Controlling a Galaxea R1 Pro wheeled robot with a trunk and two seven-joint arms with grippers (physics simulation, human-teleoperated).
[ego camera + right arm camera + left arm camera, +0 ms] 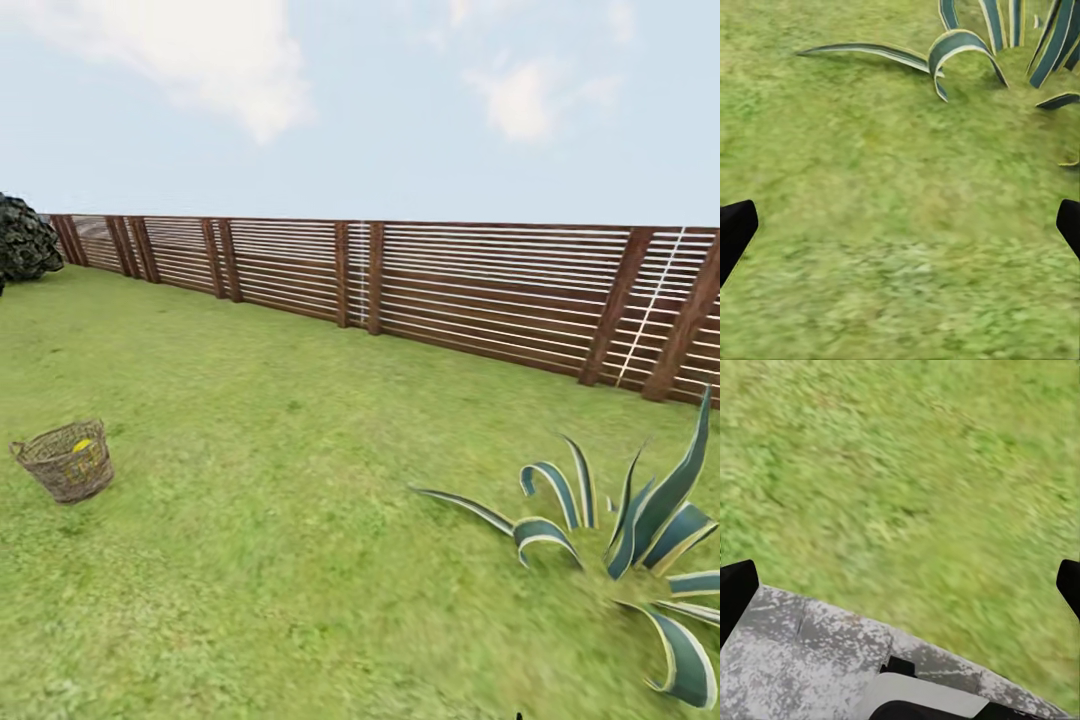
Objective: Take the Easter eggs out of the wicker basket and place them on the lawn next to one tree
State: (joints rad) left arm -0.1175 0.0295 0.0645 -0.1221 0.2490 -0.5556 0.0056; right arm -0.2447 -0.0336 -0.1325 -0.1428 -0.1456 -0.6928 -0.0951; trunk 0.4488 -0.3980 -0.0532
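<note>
At the far left edge of the head view a dark, round bush (24, 240) sits by the end of the fence. Nearer and still at the left, the basket (66, 461) stands upright on the lawn (260, 470), its small loop handle on its left side; through the open weave a yellow egg (82, 446) shows near the rim, and more yellow lower down behind the twigs, though how many eggs lie inside cannot be told. The grass around the basket is bare, and it stands well apart from the plant at the right. Behind it all, the brown slatted fence (420, 290) runs from far left to the right edge, its foot dropping lower in the picture as it comes nearer, with pale sky and cloud above. At the near right a spiky plant (640, 540) with dark green leaves edged in cream spreads over the grass. In the left wrist view the left hand (900, 585) is spread wide, its two dark fingertips (735, 592) at opposite edges of the picture, holding nothing, above blurred grass and a mottled grey patch of paving (810, 660). In the right wrist view the right hand (900, 225) is likewise spread wide and empty over the grass, with the spiky plant's striped leaves (967, 45) beyond it.
</note>
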